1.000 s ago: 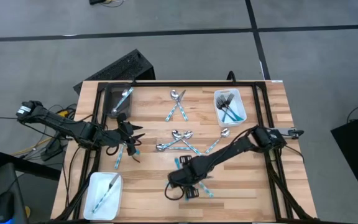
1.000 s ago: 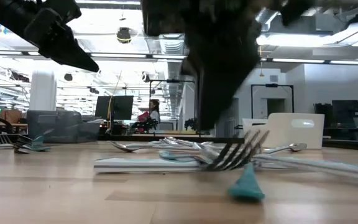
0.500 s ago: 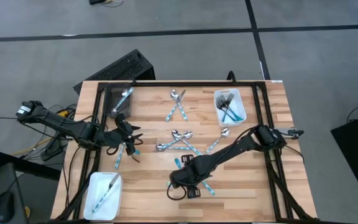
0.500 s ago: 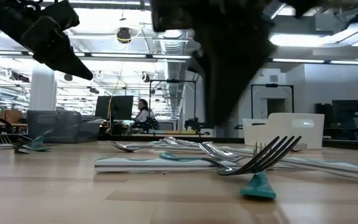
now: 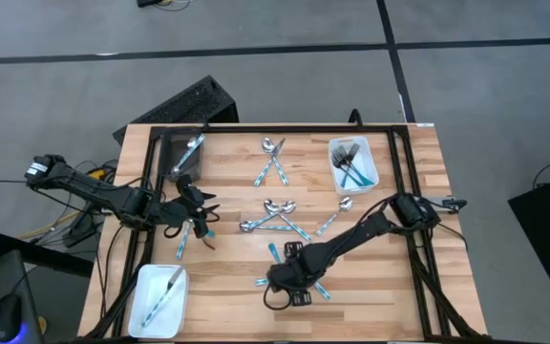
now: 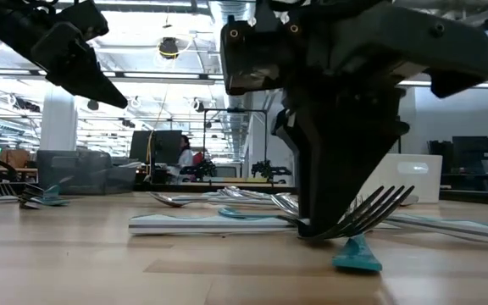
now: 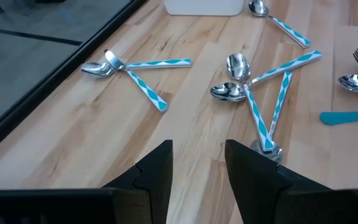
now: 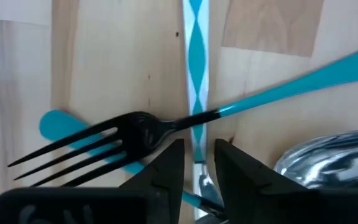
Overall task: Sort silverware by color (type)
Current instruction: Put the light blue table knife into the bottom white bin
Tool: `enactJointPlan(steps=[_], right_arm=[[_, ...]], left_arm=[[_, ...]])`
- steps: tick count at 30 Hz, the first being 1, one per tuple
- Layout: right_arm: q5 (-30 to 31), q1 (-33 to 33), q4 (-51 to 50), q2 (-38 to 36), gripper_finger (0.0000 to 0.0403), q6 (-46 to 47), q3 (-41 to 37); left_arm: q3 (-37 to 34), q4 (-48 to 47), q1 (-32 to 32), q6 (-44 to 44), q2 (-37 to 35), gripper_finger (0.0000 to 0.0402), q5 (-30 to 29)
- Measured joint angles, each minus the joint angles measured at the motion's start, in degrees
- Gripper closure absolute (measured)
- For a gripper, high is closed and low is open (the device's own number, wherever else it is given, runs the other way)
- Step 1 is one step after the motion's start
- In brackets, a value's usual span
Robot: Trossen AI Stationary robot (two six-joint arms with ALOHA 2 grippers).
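Note:
The silverware lies scattered on the wooden table (image 5: 237, 191). A fork (image 8: 104, 146) with a dark head and a plain teal handle (image 8: 291, 93) lies across a teal-and-white patterned handle (image 8: 196, 62), its head tipped up (image 6: 371, 207). My right gripper (image 8: 197, 168) points down over that crossing near the table's front. It is open, with one finger on each side of the patterned handle. My left gripper (image 7: 197, 168) hangs open above the table's left side (image 5: 201, 205), holding nothing. Two spoon clusters (image 7: 253, 93) (image 7: 135, 65) lie ahead of it. My right gripper comes from above, its fingertips (image 6: 316, 224) down at the table beside the fork's neck (image 8: 166, 127). I cannot tell whether they touch the fork or the patterned handle.
A white tray (image 5: 353, 164) with forks stands at the far right. A dark bin (image 5: 184, 153) holding pieces is at the far left. A white tray (image 5: 158, 298) with one piece sits at the near left. More pieces lie under the left gripper (image 5: 194, 234).
My right gripper has sunk toward the table and gone a little toward its right edge. The fork below it has slid slightly the same way. Its head stays tipped up.

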Motion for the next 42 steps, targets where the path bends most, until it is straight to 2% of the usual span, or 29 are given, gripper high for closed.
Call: enactJointPlan(steps=[4,11,19,26,31,36,42], right_arm=[[-0.2,-0.5,0.0,-0.1,0.0297,-0.7,-0.9],[0.0,-1.0,-7.5,-0.4,0.0380,-0.7,-2.2],[0.7,-1.1,-12.0,0.3,0.0383,-0.7,4.2],[14.1,0.6,-23.6,-0.1,0.0388,-0.5,11.8],[17.8,1.2,-24.7,-0.1,0.0387,0.6,12.6],[17.7,1.2,-21.8,-0.1,0.0373,1.7,12.7],[13.5,0.6,-9.9,0.0,0.0329,-1.0,12.7]], left_arm=[[0.0,0.1,0.0,0.0,0.0,0.0267,-0.1],[0.0,0.2,0.0,0.0,0.0,0.0267,-0.1],[0.0,0.1,0.0,0.0,0.0,0.0267,-0.1],[0.0,-0.2,0.0,0.0,0.0,0.0267,-0.4],[0.0,-0.2,0.0,0.0,0.0,0.0267,-0.9],[0.0,-0.2,0.0,0.0,0.0,0.0267,-0.9],[0.0,-0.1,0.0,0.0,0.0,0.0267,-1.4]])
